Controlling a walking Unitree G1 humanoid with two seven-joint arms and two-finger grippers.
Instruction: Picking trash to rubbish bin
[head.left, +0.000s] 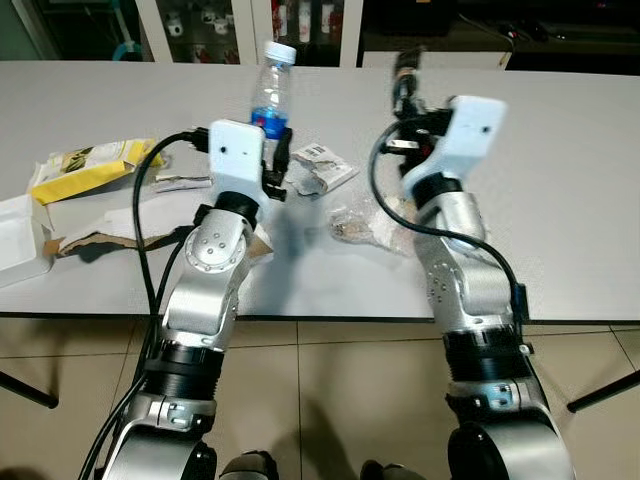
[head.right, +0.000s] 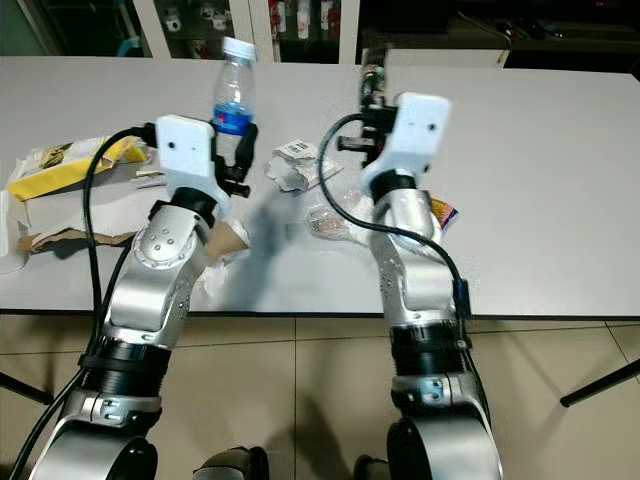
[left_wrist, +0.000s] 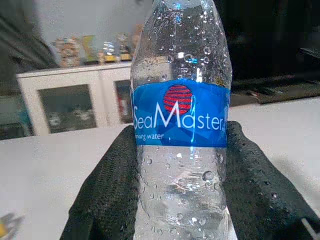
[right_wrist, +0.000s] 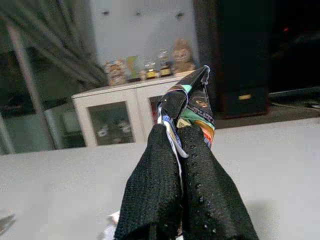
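My left gripper (head.left: 273, 150) is shut on a clear water bottle (head.left: 271, 88) with a blue label and white cap, held upright above the grey table (head.left: 560, 150). In the left wrist view the bottle (left_wrist: 180, 120) sits between both black fingers (left_wrist: 107, 195). My right gripper (head.left: 405, 85) is raised over the table and shut on a crumpled colourful wrapper (right_wrist: 192, 107), pinched flat between its fingers (right_wrist: 165, 200). Below it lie a crumpled clear plastic bag (head.left: 365, 225) and a torn white packet (head.left: 320, 165).
A yellow snack packet (head.left: 85, 165) lies at the table's left, with an open white box (head.left: 20, 240) and torn brown cardboard (head.left: 95, 240) near the front edge. White glass-door cabinets (head.left: 200, 25) stand behind the table. Tiled floor (head.left: 330, 380) lies below.
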